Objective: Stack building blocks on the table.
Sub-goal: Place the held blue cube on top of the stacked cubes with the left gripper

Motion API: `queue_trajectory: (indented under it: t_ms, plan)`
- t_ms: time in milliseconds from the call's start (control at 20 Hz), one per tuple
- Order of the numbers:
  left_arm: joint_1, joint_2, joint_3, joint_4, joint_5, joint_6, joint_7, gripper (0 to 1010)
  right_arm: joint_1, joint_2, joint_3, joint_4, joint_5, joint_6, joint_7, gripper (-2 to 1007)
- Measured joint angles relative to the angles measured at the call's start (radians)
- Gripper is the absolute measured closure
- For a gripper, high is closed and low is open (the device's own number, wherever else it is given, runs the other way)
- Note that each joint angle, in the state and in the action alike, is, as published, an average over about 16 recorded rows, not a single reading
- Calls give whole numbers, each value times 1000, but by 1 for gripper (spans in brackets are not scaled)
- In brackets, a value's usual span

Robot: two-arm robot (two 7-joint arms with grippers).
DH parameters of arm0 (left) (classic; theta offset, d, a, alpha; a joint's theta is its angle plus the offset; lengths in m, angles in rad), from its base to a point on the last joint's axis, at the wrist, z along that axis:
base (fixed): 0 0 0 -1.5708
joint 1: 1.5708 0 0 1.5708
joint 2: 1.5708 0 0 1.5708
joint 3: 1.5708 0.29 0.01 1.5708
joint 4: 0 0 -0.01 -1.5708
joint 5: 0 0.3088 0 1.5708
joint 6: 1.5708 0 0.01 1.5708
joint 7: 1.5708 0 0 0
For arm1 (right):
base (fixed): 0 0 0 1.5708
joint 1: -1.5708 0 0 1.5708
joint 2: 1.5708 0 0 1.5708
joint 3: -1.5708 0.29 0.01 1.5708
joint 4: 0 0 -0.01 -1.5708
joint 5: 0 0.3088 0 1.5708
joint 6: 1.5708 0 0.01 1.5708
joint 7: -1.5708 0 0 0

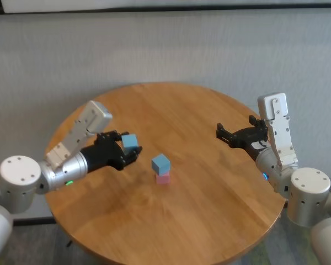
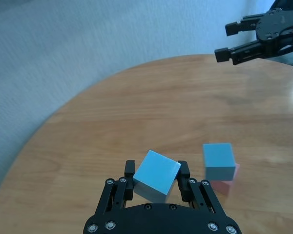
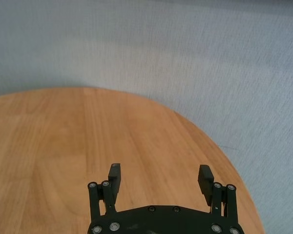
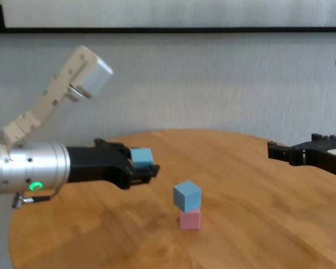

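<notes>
A light blue block (image 1: 160,163) sits on top of a pink block (image 1: 163,178) near the middle of the round wooden table (image 1: 209,210); the same pair shows as blue block (image 4: 187,195) on pink block (image 4: 190,219). My left gripper (image 1: 131,149) is shut on a second light blue block (image 1: 131,141), held tilted above the table, left of the stack. In the left wrist view that held block (image 2: 156,174) fills the gap between the fingers (image 2: 128,170). My right gripper (image 1: 222,131) hovers open over the table's right side, holding nothing.
A grey wall runs behind the table. The table's edge (image 3: 205,141) curves close under the right gripper (image 3: 159,176). In the left wrist view the right gripper (image 2: 229,40) shows far off beyond the stack (image 2: 219,162).
</notes>
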Motion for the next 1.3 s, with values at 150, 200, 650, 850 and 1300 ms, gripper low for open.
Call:
queue_trajectory:
  t_ms: [150,200,650,850,1300]
  plan:
    - [0,-4,20,-12,4,14,2,468,0,0,0,0,0,0,0,5]
    - [-1,-6,27,-12,6,18,3,468,0,0,0,0,0,0,0,4]
    - [-19,-8,56,-8,4,30,15,468,0,0,0,0,0,0,0,5]
    - [-21,-3,57,-19,-7,26,16,468,0,0,0,0,0,0,0,5]
    - [-17,-4,50,-20,-69,-10,-8,468,0,0,0,0,0,0,0,4]
